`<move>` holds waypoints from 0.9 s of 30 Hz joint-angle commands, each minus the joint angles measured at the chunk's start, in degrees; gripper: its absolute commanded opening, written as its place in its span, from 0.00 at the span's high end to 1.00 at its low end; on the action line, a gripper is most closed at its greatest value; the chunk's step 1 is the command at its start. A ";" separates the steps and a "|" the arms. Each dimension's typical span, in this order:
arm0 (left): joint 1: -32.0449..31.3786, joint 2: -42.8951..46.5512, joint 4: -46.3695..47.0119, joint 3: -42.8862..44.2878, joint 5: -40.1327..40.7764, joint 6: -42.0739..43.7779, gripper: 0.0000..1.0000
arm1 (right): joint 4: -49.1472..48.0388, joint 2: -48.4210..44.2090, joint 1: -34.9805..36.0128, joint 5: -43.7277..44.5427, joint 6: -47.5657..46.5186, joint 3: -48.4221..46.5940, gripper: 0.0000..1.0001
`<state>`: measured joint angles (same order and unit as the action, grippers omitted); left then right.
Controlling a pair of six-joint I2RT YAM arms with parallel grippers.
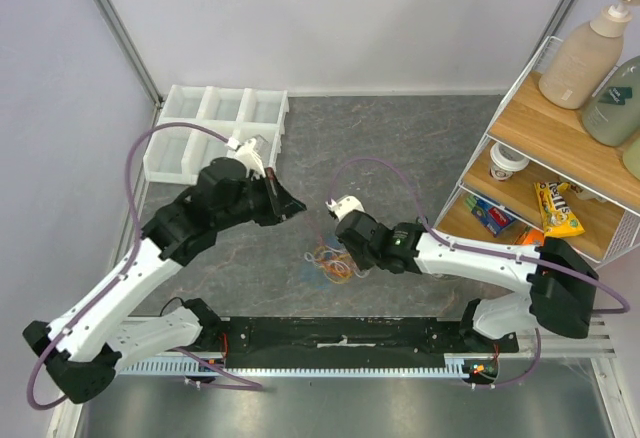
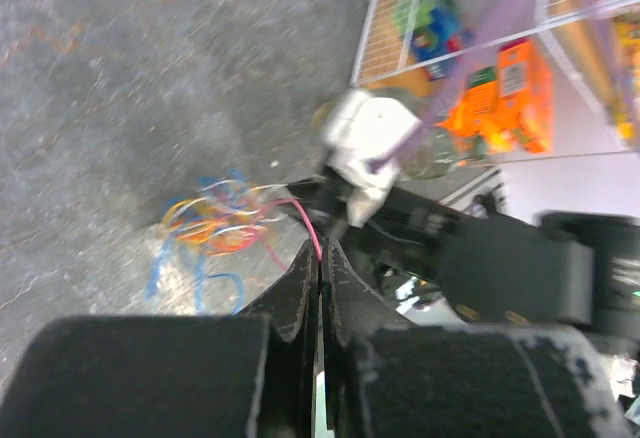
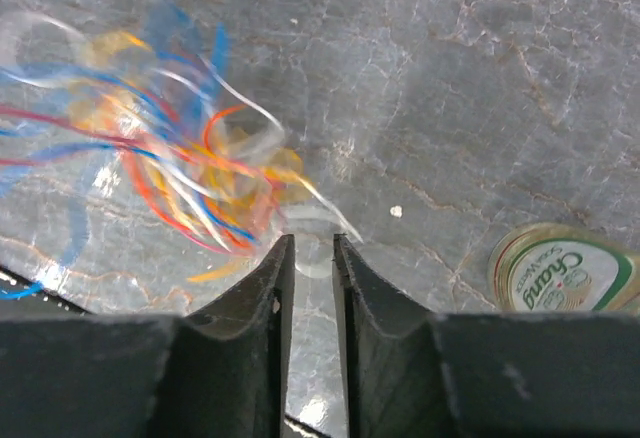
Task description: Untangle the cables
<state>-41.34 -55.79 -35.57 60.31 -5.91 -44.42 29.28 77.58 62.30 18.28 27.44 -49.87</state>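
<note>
The cables (image 1: 328, 264) lie as a tangled heap of thin orange, yellow, red, blue and pale loops on the grey table, in front of the arms' bases. My left gripper (image 1: 297, 206) is up and to the left of the heap. Its jaws (image 2: 321, 250) are shut on a red cable (image 2: 308, 223) that stretches back to the heap (image 2: 215, 220). My right gripper (image 1: 347, 261) is at the heap's right edge. In the right wrist view its jaws (image 3: 312, 242) stand a narrow gap apart with nothing between them. The blurred cables (image 3: 185, 163) lie just ahead and left of the tips.
A white compartment tray (image 1: 215, 123) sits at the back left. A wire shelf (image 1: 560, 158) with bottles and snack packets stands at the right. A clear jar with a green-and-white label (image 3: 560, 270) lies on the table, right of my right gripper.
</note>
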 commanded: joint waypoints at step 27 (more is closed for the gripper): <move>-0.05 -2.22 0.58 24.85 -7.27 -12.52 0.98 | -25.42 -5.43 -8.25 -14.69 -2.66 5.22 0.37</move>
<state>-41.34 -58.35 -40.84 81.91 -9.91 -51.46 4.82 70.78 54.83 -0.86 23.38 -43.09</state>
